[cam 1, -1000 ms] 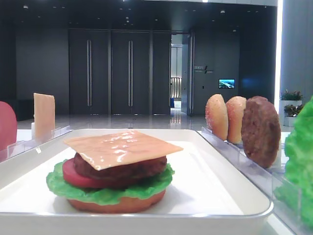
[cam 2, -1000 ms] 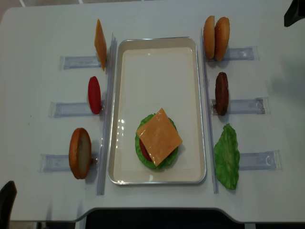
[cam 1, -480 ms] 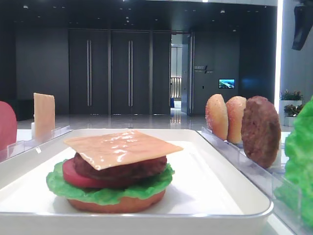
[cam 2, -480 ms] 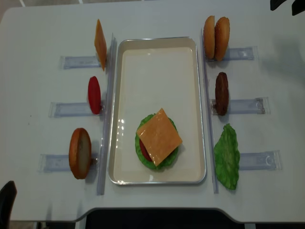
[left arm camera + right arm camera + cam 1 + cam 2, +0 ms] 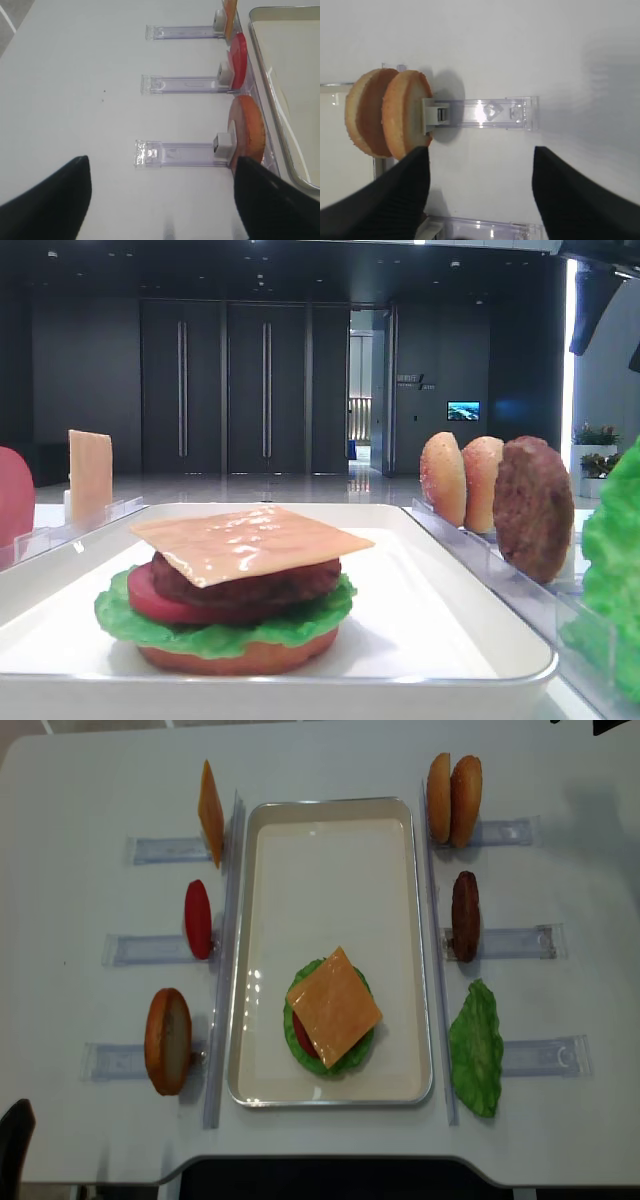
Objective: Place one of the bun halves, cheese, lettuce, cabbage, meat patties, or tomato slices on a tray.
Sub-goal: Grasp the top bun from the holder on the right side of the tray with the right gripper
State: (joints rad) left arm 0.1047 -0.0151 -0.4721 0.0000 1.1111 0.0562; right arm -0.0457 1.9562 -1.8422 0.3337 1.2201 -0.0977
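The white desk (image 5: 90, 780) carries everything, with the white tray (image 5: 330, 850) lying lengthwise down its middle. On the tray's near half sits a stack: a flat bun bottom (image 5: 240, 658), lettuce (image 5: 300, 1055), a tomato slice (image 5: 150, 605), a meat patty (image 5: 250, 585) and a square cheese slice (image 5: 333, 1005) on top. Clear plastic racks (image 5: 515, 942) flank the tray on both sides. Those on the right hold a loose lettuce leaf (image 5: 476, 1047), a second patty (image 5: 465, 915) on edge, and two domed bun tops (image 5: 453, 798) standing upright side by side, touching, at the far right corner. The left racks hold a bun half (image 5: 167, 1040), a red tomato slice (image 5: 198, 918) and a cheese slice (image 5: 210, 812), all on edge. The right hand (image 5: 477, 195) hovers above the desk well to the right of the two bun tops, fingers part open and grasping nothing; a rack clip lies between it and the buns. The left hand (image 5: 160, 200) hangs near the left bun half, fingers apart, empty.
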